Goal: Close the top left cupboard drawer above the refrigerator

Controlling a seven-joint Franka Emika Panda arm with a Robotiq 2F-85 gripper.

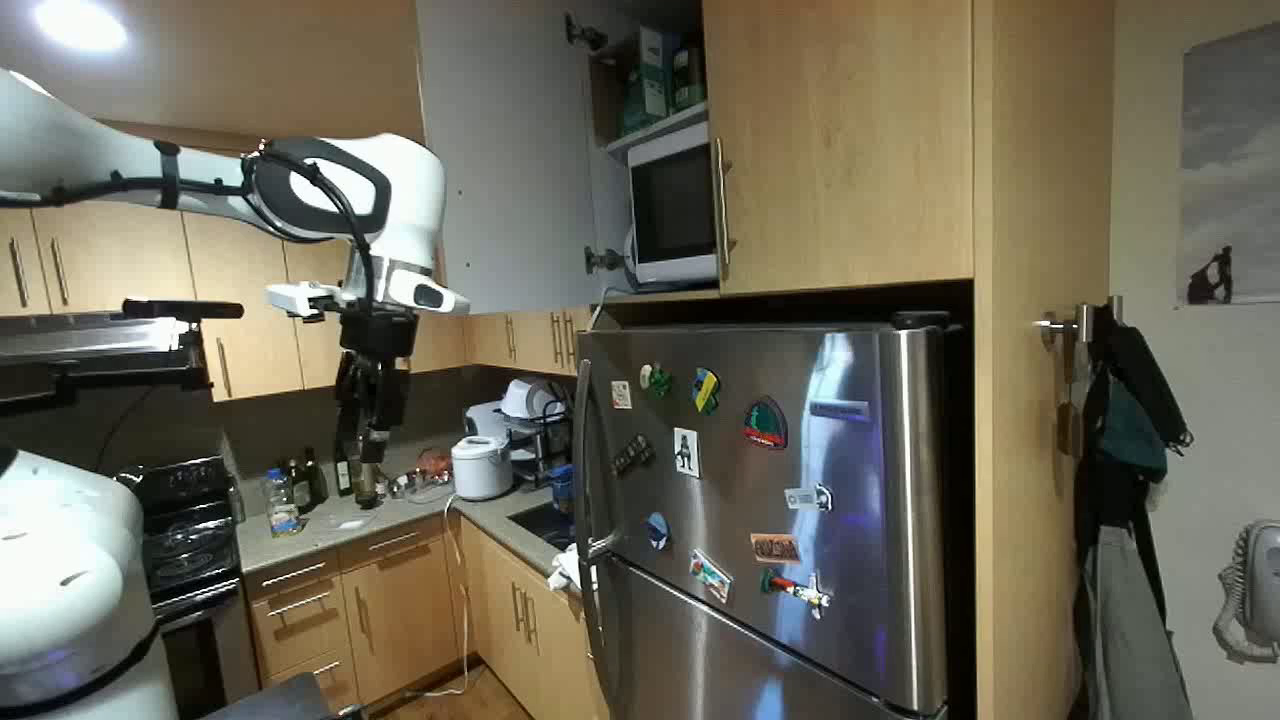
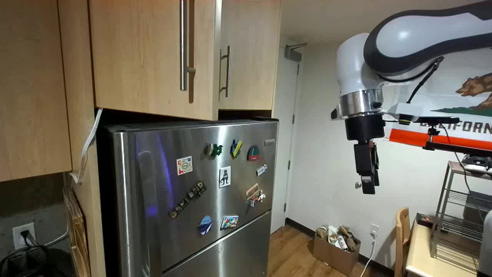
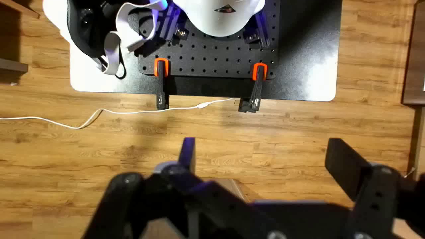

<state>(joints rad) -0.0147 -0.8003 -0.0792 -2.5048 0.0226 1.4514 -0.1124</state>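
The arm reaches out at height with its wrist bent, so that the hand hangs straight down in both exterior views. The hand is released: in the wrist view its fingers stand wide apart, with floorboards showing between their tips. The top left cupboard drawer, a hinged door, stands swung out above the refrigerator, its bar handle towards the free edge and its pale grey back facing an exterior view. A dark slot separates its lower edge from the refrigerator's top, and a microwave sits in the opening it leaves. In an exterior view a broad gap, backed by pale wall, lies between refrigerator and hand, the two well apart. The wrist overlaps the door's free edge in an exterior view, where the depth between them cannot be told. In the wrist view the front edge of a black-topped bench runs across the upper part, with two clamps on it; floor lies between that edge and the fingertips, crossed by a white cable.
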